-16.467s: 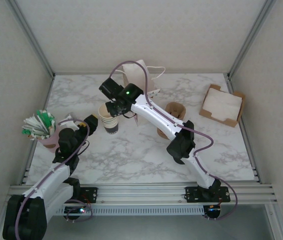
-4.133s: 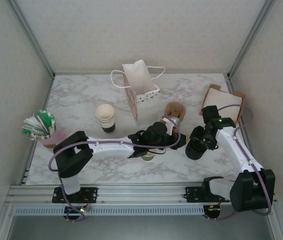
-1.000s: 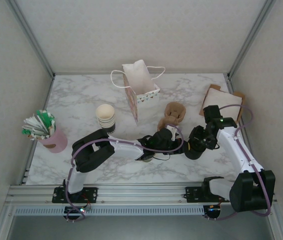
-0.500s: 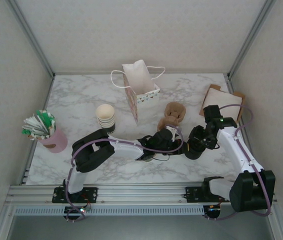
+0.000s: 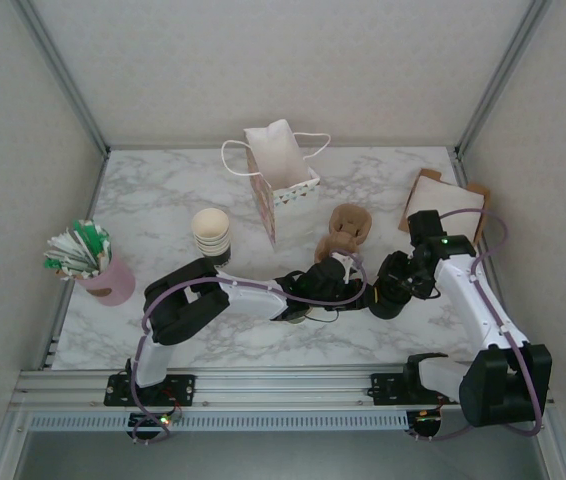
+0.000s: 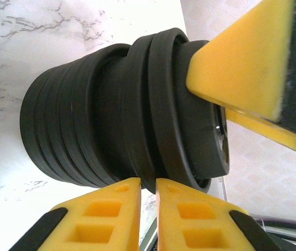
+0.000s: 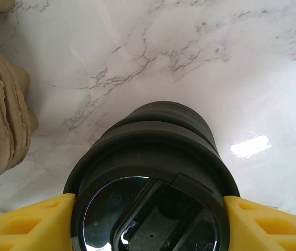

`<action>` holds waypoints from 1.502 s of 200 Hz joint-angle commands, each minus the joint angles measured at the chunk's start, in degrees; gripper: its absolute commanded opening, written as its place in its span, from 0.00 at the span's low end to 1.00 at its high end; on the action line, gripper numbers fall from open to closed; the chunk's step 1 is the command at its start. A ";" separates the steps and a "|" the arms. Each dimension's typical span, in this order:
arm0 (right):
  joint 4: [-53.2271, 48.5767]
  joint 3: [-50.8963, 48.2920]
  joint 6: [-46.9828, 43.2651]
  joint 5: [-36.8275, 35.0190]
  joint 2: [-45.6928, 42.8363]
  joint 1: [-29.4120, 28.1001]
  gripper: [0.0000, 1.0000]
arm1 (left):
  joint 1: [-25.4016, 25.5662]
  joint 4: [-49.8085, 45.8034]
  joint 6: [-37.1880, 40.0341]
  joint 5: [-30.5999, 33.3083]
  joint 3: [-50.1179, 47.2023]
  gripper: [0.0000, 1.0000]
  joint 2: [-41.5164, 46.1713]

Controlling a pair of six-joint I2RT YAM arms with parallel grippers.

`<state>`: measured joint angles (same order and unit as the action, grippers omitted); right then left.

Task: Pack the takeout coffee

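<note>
My right gripper (image 5: 391, 290) (image 7: 148, 209) is shut on the stack of black lids (image 5: 387, 300) (image 7: 153, 157) right of centre, a yellow pad on each side of the top lid. My left gripper (image 5: 359, 290) (image 6: 148, 180) reaches in from the left. Its fingers are almost together with a thin slit, and their tips pinch the rim of an upper lid of the stack (image 6: 111, 120). The right gripper's finger (image 6: 242, 63) presses on the top lid. The takeout coffee cup (image 5: 298, 314) is mostly hidden under my left forearm.
A white paper bag (image 5: 281, 185) stands open at the back centre. Brown cardboard sleeves (image 5: 345, 230) (image 7: 1, 104) lie just behind the grippers. A stack of cream cups (image 5: 211, 235) stands at the left, a pink holder of sachets (image 5: 88, 262) at the far left, and a napkin box (image 5: 446, 212) at the back right.
Over the last second nothing has visibly moved. Four seconds ago the left gripper was further back from the lids.
</note>
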<state>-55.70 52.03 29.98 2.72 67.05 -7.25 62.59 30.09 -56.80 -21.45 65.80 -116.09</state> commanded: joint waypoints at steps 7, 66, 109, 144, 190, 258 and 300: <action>-2.39 1.81 -0.28 1.04 -1.22 0.21 0.66 | 0.26 -0.47 0.97 0.86 1.07 0.16 -1.04; -2.57 1.89 -0.11 0.78 -1.40 0.22 0.66 | 0.28 -0.47 0.98 0.80 0.97 0.16 -0.49; -4.27 3.80 -0.28 0.27 -2.57 0.25 0.66 | 0.41 -0.88 1.58 0.93 1.04 0.19 1.95; -5.30 5.42 -0.53 0.53 -3.76 0.22 0.66 | 0.43 -3.46 3.95 1.53 2.36 0.26 5.69; -6.30 6.67 -1.10 1.56 -5.01 0.19 0.66 | -0.71 -10.05 10.10 3.69 5.42 0.44 10.86; -7.76 8.48 -1.63 4.03 -6.98 -0.83 0.66 | -3.71 -18.22 18.27 10.09 1.95 0.74 22.92; -7.62 10.21 -0.23 4.10 -6.91 -5.70 0.66 | -7.47 -21.49 22.15 13.97 -4.59 0.95 32.78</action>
<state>-61.69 59.72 29.17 6.17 60.58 -10.02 57.32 11.73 -38.39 -11.11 64.82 -88.58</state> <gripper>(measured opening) 0.655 0.915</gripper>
